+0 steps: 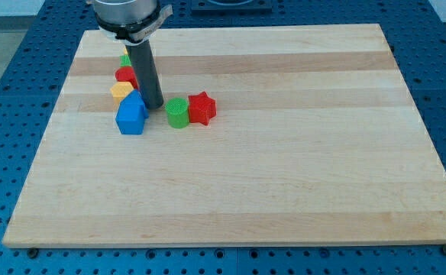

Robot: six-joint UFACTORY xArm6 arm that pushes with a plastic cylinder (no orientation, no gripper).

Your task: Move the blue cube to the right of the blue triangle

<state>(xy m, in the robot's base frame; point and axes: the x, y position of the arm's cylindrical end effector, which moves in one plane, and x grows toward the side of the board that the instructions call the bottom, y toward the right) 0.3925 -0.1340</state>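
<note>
A blue block [130,119] sits left of centre on the wooden board [284,176]; its lower part looks like a cube. A pointed blue part [136,101] touches it on the top side and may be the blue triangle; I cannot tell them apart clearly. My tip [153,105] rests on the board just right of this blue cluster, touching or nearly touching the pointed part.
A yellow block [120,92], a red block [125,76] and a green block [124,59] run in a line toward the view's top from the blue cluster. A green cylinder [177,112] and a red star [202,108] sit touching, right of my tip.
</note>
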